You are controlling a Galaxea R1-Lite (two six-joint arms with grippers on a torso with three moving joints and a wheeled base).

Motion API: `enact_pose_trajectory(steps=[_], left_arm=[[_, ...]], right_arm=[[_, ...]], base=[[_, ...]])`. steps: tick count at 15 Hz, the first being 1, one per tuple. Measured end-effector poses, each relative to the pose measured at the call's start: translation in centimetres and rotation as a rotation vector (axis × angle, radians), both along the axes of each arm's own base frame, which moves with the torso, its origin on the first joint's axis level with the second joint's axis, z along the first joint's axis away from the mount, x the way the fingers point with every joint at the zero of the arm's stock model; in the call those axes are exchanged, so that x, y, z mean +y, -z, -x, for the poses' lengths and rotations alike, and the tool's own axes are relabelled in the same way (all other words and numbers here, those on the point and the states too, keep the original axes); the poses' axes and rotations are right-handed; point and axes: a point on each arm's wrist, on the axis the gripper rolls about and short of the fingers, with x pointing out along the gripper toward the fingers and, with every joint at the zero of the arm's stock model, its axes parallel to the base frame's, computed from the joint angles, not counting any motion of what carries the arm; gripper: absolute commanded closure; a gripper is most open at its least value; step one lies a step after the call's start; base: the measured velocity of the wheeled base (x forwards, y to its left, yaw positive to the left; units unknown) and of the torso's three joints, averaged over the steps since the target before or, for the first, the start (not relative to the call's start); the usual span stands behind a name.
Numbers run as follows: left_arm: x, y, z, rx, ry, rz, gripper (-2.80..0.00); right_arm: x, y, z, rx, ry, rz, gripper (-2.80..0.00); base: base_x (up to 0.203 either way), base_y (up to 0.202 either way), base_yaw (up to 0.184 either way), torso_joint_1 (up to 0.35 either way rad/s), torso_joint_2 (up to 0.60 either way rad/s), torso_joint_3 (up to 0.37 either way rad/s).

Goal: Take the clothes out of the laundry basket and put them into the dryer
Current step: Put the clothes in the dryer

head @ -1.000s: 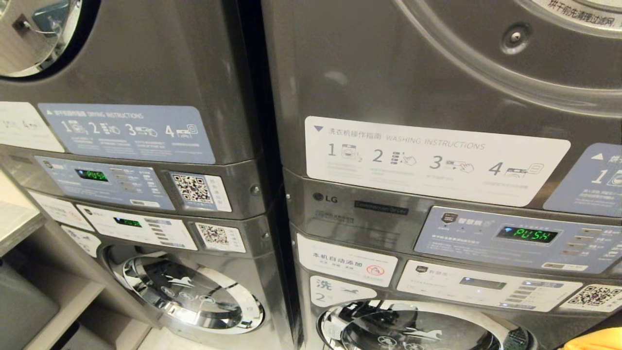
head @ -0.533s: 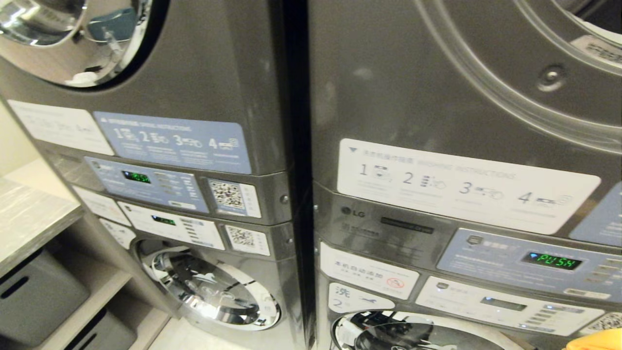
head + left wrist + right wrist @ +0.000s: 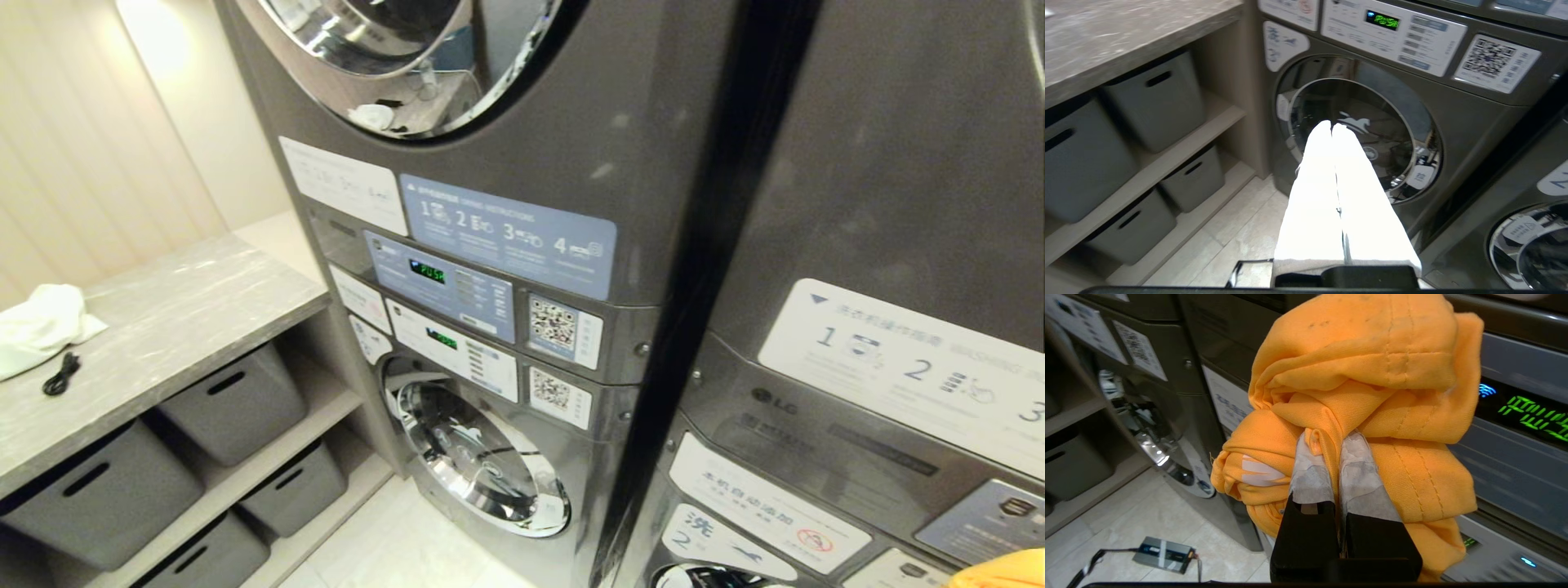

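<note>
My right gripper (image 3: pixel 1333 439) is shut on a bunched orange garment (image 3: pixel 1372 375), which drapes over both fingers; a corner of the garment (image 3: pixel 1000 570) shows at the head view's lower right. It hangs in front of the right machine stack (image 3: pixel 898 163), close to a lit control panel (image 3: pixel 1527 412). The left stack's upper dryer (image 3: pixel 620 131) has a chrome door ring (image 3: pixel 408 57). My left gripper (image 3: pixel 1332 124) is shut and empty, pointing at the left stack's lower round door (image 3: pixel 1359 134). The laundry basket is out of view.
A grey counter (image 3: pixel 180 310) at the left carries a white cloth (image 3: pixel 41 322) and a black cable (image 3: pixel 61 374). Grey bins (image 3: pixel 233 400) fill the shelves below it. A small grey box with a cord (image 3: pixel 1163 553) lies on the tiled floor.
The whole head view has shifted: the machines slid to the right and the counter, bins and wall came into view at the left. The orange garment stays at the lower right corner.
</note>
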Motion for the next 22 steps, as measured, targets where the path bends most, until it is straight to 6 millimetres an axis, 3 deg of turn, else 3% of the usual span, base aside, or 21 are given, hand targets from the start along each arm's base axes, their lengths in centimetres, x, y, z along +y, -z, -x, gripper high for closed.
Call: enact_pose_trajectory(steps=[4,22], left_arm=[[0.00,0.01,0.00,0.001,0.000,0.000,0.00],[0.00,0.01,0.00,0.001,0.000,-0.001,0.00]], right_arm=[[0.00,0.01,0.00,0.001,0.000,0.001,0.00],[0.01,0.02,0.00,0.002,-0.005,0.013,0.00]], base=[[0.001,-0.005,0.131,0.081,-0.17,-0.091],[0.000,0.000,0.000,0.006,-0.01,-0.006]])
